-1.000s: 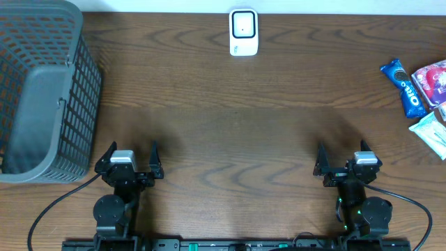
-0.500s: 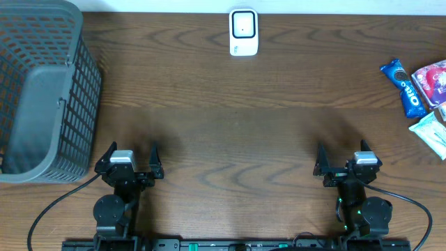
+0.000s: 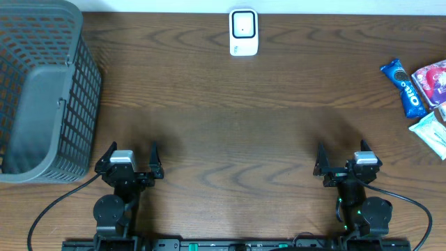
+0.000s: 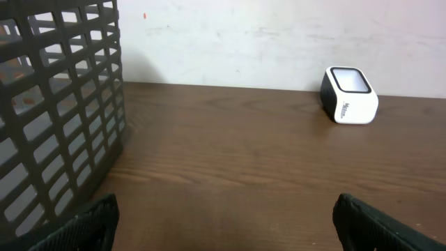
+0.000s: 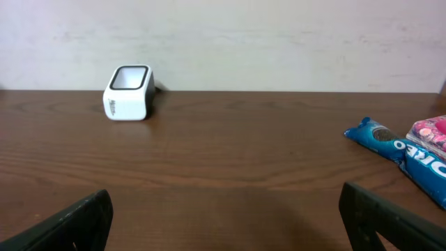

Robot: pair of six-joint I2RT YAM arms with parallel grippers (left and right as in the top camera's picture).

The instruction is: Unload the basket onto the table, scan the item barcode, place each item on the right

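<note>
A white barcode scanner with a dark window stands at the table's far edge, centre; it also shows in the left wrist view and the right wrist view. Snack items lie at the right edge: a blue Oreo pack, a pink packet and a pale wrapper. My left gripper rests open at the near left, holding nothing. My right gripper rests open at the near right, empty, well short of the snacks.
A tall grey slatted basket fills the left side of the table, close to my left gripper, and its wall shows in the left wrist view. A white wall runs behind the table's far edge.
</note>
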